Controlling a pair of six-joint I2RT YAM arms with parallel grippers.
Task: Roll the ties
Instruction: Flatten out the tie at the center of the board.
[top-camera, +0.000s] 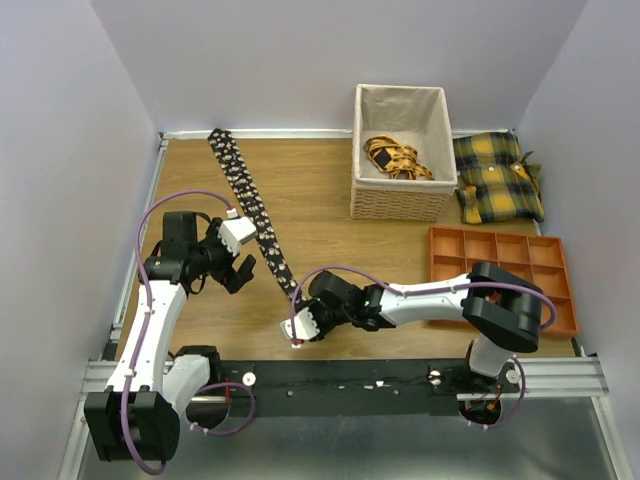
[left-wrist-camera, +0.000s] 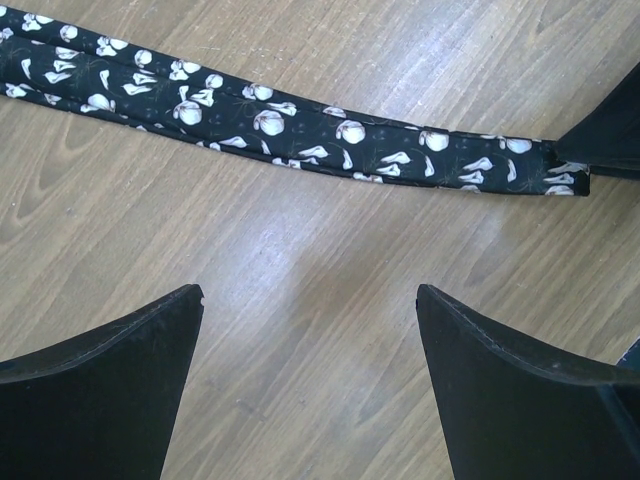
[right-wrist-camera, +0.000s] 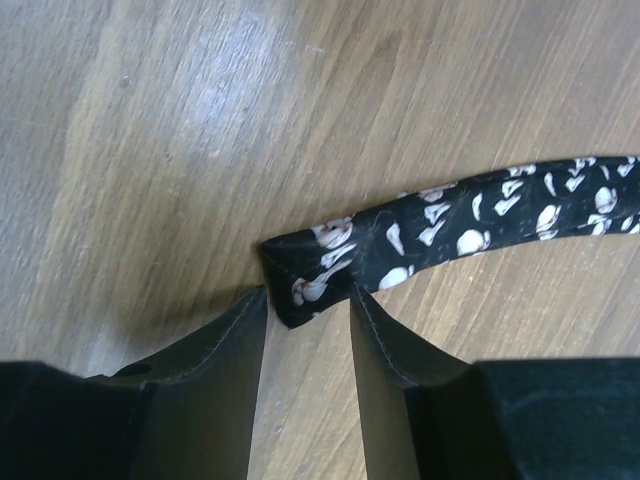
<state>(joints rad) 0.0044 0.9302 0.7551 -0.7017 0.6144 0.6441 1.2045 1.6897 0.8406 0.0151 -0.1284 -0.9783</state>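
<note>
My right gripper (right-wrist-camera: 308, 300) has a finger close on either side of the narrow end of the tie (right-wrist-camera: 480, 222), but I cannot tell whether they pinch it. My left gripper (left-wrist-camera: 310, 295) hangs wide open over the table (left-wrist-camera: 300, 250), just beside that tie (a flowered black strip lying flat).

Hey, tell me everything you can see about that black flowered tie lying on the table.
The tie is a long, narrow strip of black fabric printed with small white flowers, with a lengthwise fold showing along it. It lies flat and unrolled on the wooden table, running diagonally from the far left toward the near middle. Its near end sits between the fingers of the right gripper; whether they already pinch it is unclear.
</note>
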